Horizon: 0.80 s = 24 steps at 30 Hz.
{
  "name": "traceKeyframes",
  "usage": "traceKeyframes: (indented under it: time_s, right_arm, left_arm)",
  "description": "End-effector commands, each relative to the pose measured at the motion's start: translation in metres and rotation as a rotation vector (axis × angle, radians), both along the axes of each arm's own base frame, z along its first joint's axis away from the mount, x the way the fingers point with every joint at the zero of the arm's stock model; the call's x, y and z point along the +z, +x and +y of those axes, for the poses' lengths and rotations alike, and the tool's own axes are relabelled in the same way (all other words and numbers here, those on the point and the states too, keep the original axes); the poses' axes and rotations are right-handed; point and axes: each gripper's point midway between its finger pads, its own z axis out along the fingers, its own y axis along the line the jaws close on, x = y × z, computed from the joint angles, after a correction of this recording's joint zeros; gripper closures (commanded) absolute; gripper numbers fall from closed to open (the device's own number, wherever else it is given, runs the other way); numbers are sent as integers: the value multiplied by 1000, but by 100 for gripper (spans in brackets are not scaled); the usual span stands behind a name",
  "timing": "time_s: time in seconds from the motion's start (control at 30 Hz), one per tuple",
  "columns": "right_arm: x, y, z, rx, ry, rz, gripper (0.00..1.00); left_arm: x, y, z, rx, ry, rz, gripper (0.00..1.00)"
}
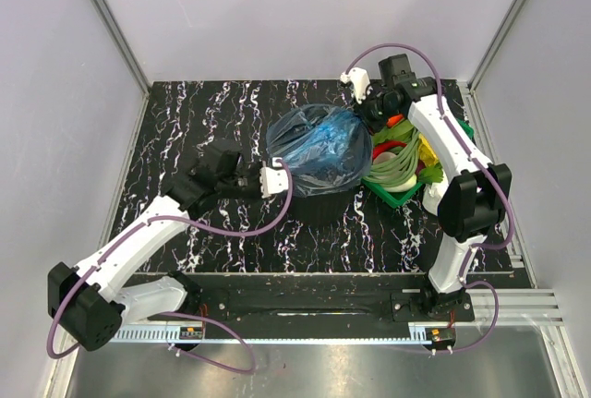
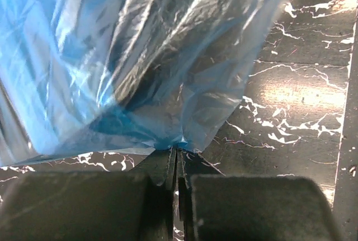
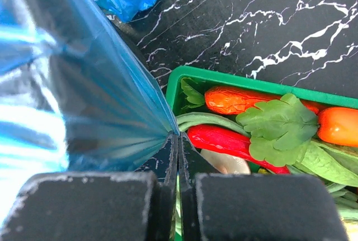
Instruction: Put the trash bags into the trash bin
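Trash bag (image 1: 319,144), blue and translucent, is draping over the mouth of the black trash bin (image 1: 323,206) at mid-table. Left gripper (image 2: 176,157) is pinching the film's near-left edge, jaws pressed together on it; right gripper (image 3: 178,140) is likewise pinching the opposite edge, hanging just above the green tray (image 3: 224,76) of vegetables

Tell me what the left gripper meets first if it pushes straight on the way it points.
The left gripper pinches the bag; going straight on it meets that film first, then probably the bin wall close behind it.
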Motion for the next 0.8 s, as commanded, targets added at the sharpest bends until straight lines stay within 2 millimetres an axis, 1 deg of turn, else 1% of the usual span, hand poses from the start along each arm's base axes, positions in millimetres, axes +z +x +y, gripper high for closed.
traceKeyframes:
  time_s: [0.0, 0.13, 0.3, 0.63, 0.77]
  right_arm:
    - [-1, -3, -5, -12, -32, -19, 100]
    - [-12, -4, -5, -8, -45, -1, 100]
    - [-18, -3, -7, -15, -57, -4, 100]
    - [-20, -2, -7, -22, -57, -10, 100]
    - [-24, -1, -8, -26, -59, -9, 100]
  left_arm:
    - [-13, 2, 0, -2, 36, -29, 100]
    - [-25, 1, 1, 2, 56, -32, 100]
    - [-30, 0, 1, 7, 61, -38, 100]
    - [-27, 3, -5, 13, 55, -63, 100]
    - [-31, 3, -8, 13, 65, -71, 100]
